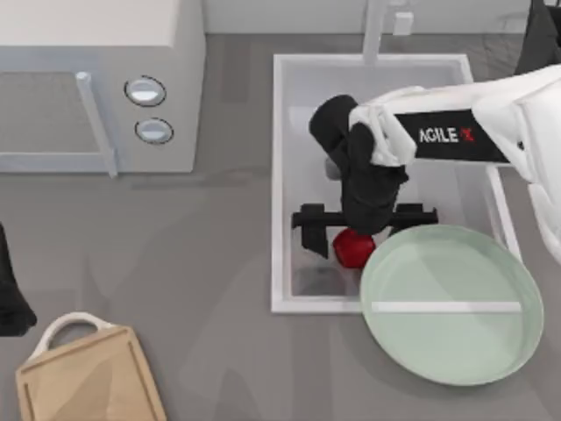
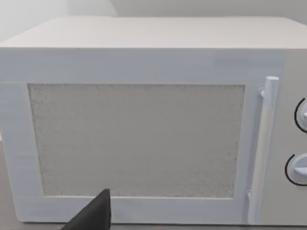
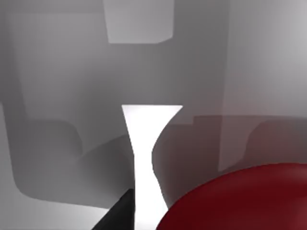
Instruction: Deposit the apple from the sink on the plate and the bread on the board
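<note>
The red apple (image 1: 353,249) lies in the white sink (image 1: 280,175), near its front wall. My right gripper (image 1: 361,235) reaches down into the basin right over the apple, its jaws spread wide and open. The right wrist view shows the apple (image 3: 240,201) large and close, beside one dark fingertip (image 3: 117,215). The mint-green plate (image 1: 456,342) rests over the sink's front right corner. The tan board (image 1: 88,381) with its white handle lies at the front left. The bread is out of view. My left gripper (image 1: 10,294) is parked at the left edge.
A white microwave (image 1: 96,79) stands at the back left and faces the left wrist camera (image 2: 139,134). The white faucet (image 1: 377,31) rises behind the sink. Grey counter lies between the board and the sink.
</note>
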Controlling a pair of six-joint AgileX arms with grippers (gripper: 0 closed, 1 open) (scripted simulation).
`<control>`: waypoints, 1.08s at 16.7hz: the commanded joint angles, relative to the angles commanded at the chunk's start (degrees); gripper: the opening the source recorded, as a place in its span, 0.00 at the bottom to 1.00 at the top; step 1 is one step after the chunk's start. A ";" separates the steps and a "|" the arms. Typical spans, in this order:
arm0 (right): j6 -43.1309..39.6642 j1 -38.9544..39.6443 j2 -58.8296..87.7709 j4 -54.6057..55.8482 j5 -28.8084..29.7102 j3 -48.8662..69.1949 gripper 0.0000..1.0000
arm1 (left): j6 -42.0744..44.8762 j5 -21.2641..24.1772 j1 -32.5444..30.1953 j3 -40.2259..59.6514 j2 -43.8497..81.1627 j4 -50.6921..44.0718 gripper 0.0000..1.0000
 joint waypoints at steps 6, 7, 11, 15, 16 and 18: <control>0.00 0.00 0.00 0.00 0.00 0.00 0.17 | 0.00 0.00 0.00 0.00 0.00 0.00 1.00; 0.00 0.00 0.00 0.00 0.00 0.00 0.10 | 0.00 0.00 0.00 0.00 0.00 0.00 1.00; 0.00 0.00 0.00 0.00 0.00 0.00 0.00 | 0.00 0.00 0.00 0.00 0.00 0.00 1.00; 0.00 0.00 0.00 0.00 0.00 0.00 0.00 | 0.00 0.00 0.00 0.00 0.00 0.00 1.00; 0.00 0.00 0.00 0.00 0.00 0.00 0.00 | 0.00 0.00 0.00 0.00 0.00 0.00 1.00; -1.09 -0.30 -3.26 -1.33 1.80 1.31 0.00 | 0.00 0.00 0.00 0.00 0.00 0.00 1.00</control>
